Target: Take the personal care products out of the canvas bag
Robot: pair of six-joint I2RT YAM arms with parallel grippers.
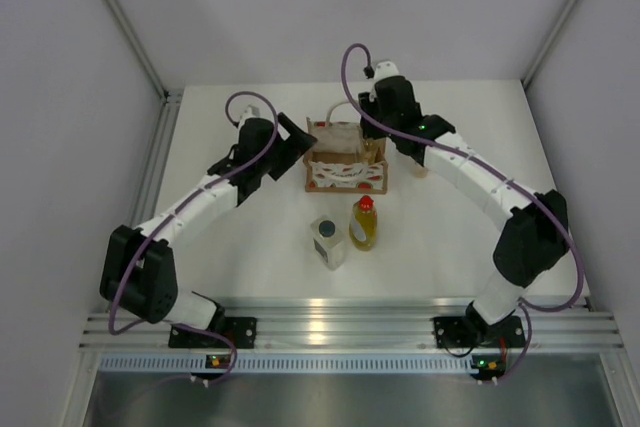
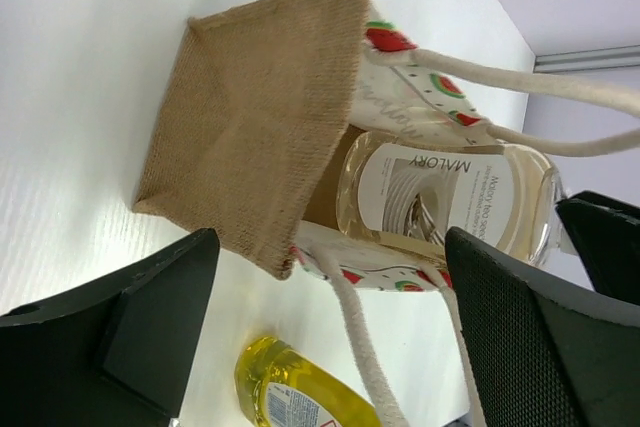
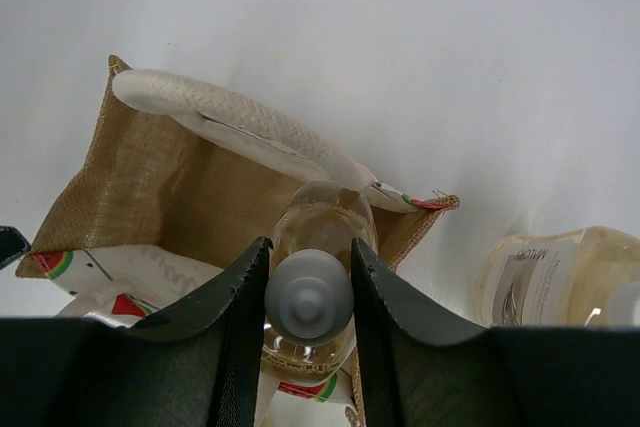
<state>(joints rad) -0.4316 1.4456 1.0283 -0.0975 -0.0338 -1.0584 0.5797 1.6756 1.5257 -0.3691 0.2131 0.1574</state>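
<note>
The canvas bag (image 1: 345, 175) stands at mid-table, its brown side (image 2: 260, 117) facing my left gripper (image 2: 330, 332). That gripper (image 1: 300, 142) is open beside the bag's left side, holding nothing. My right gripper (image 3: 309, 297) is over the bag's mouth (image 3: 130, 187), shut on the grey-white cap of a slim pale amber bottle (image 3: 325, 222) that stands in the bag (image 2: 450, 197). A second slim amber bottle (image 3: 560, 277) stands on the table right of the bag. In front of the bag stand the yellow bottle with the red cap (image 1: 364, 224) and the squarish pale bottle with the dark cap (image 1: 328, 241).
The bag's whitish handles (image 2: 520, 82) loop out toward the left wrist camera, one strand (image 2: 360, 347) hanging beyond the left fingers. White walls close in the table at the back and sides. An aluminium rail (image 1: 340, 322) runs along the near edge.
</note>
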